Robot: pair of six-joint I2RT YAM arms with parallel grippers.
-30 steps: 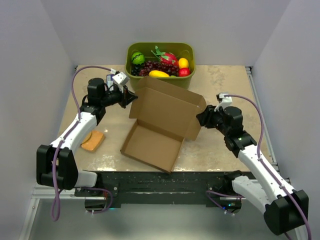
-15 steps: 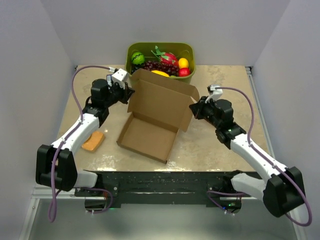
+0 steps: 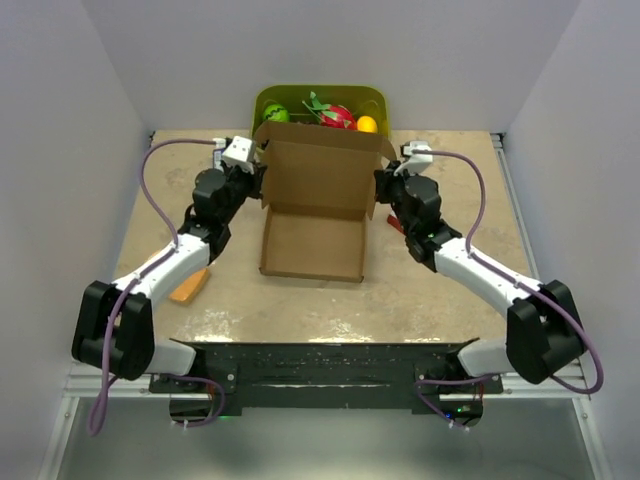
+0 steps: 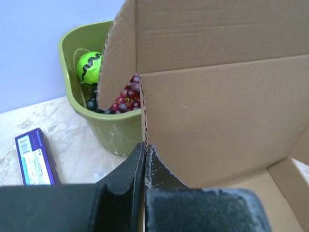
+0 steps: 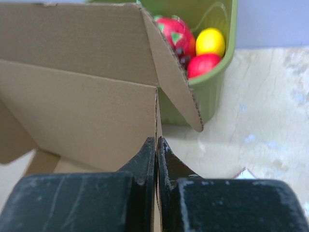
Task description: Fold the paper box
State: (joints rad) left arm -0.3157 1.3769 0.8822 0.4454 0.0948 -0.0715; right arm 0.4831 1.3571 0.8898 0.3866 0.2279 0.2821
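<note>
1. The paper box (image 3: 312, 245) is sitting mid-table, just in front of the green tub (image 3: 262, 100), base lying flat.
2. The left gripper (image 4: 146, 148) and right gripper (image 5: 156, 140) are each pinching 1 side edge of its upright panel.
3. I'm judging it half-done: side flaps aren't yet tucked.

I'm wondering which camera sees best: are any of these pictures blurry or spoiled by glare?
Top external view: evenly lit and sharp, with a mild sheen on the table near the front edge. Left wrist view: the left gripper, close to the lens, is soft, while the paper box beyond is crisp. Right wrist view: the right gripper is likewise blurred; the box is clear.
</note>
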